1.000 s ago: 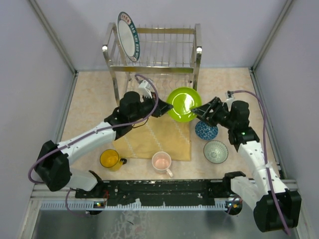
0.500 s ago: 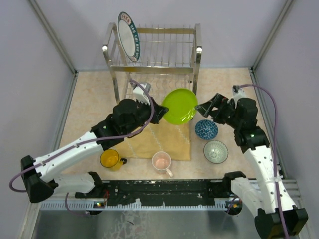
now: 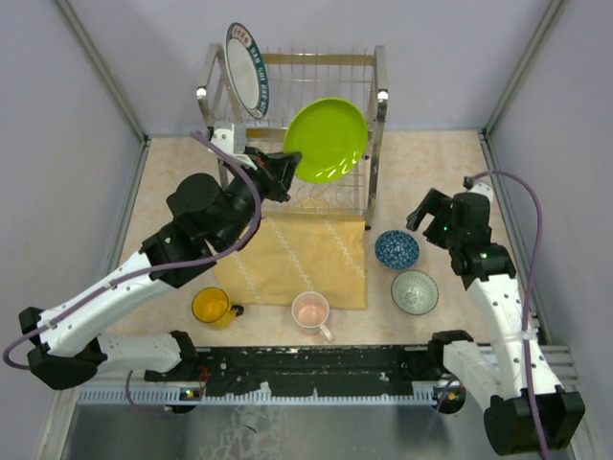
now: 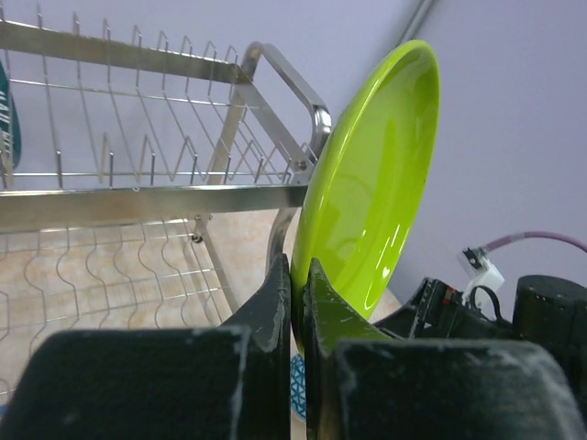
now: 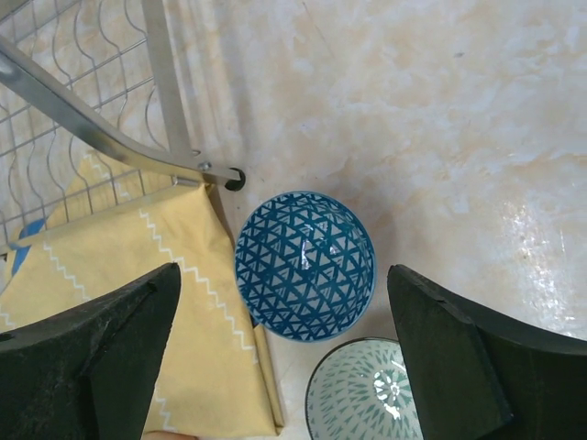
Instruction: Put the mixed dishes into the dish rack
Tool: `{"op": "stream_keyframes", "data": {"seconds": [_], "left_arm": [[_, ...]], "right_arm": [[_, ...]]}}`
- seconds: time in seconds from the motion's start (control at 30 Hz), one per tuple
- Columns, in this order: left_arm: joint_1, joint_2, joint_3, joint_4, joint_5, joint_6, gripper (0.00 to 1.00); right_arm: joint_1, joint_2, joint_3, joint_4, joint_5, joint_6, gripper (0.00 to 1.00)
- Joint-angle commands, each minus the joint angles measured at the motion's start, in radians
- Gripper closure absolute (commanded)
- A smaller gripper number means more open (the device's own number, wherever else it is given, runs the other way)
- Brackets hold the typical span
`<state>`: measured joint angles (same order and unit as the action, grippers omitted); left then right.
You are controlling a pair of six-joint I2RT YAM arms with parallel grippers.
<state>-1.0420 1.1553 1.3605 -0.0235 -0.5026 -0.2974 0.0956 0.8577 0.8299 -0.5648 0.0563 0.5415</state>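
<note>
My left gripper (image 3: pixel 285 171) is shut on the rim of the lime-green plate (image 3: pixel 326 140) and holds it upright, high in front of the steel dish rack (image 3: pixel 374 96). The left wrist view shows the plate (image 4: pixel 371 192) pinched between my fingers (image 4: pixel 272 298) beside the rack's top rail (image 4: pixel 156 192). The white plate with a dark rim (image 3: pixel 247 84) stands in the rack's top tier at the left. My right gripper (image 3: pixel 421 211) is open and empty above the blue patterned bowl (image 5: pixel 304 264). The grey-green bowl (image 5: pixel 367 394) lies next to it.
A yellow patterned cloth (image 3: pixel 297 259) lies in front of the rack. A yellow mug (image 3: pixel 211 307) and a pale pink mug (image 3: pixel 311 311) stand near the front edge. Grey walls close in on both sides.
My left gripper has lifted the lime-green plate up and back to the level of the rack's top tier. My right gripper has let go of the plate, opened and drawn back to the right.
</note>
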Motion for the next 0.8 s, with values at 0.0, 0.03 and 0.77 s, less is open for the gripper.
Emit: {"op": "stream_keyframes", "data": {"seconds": [0.0,0.03,0.77], "left_arm": [[-0.018,0.016,0.07,0.047,-0.092,0.053,1.0],[-0.024,0.026,0.098,0.058,-0.125,0.072,1.0],[0.11,0.728,1.036,-0.013,-0.617,0.5,1.0]], "right_arm": [[0.003,0.004,0.022,0.004,0.06,-0.048,0.05],[0.002,0.009,0.02,0.001,0.067,-0.057,0.05],[0.003,0.118,0.147,-0.103,0.2,-0.143,0.01]]}}
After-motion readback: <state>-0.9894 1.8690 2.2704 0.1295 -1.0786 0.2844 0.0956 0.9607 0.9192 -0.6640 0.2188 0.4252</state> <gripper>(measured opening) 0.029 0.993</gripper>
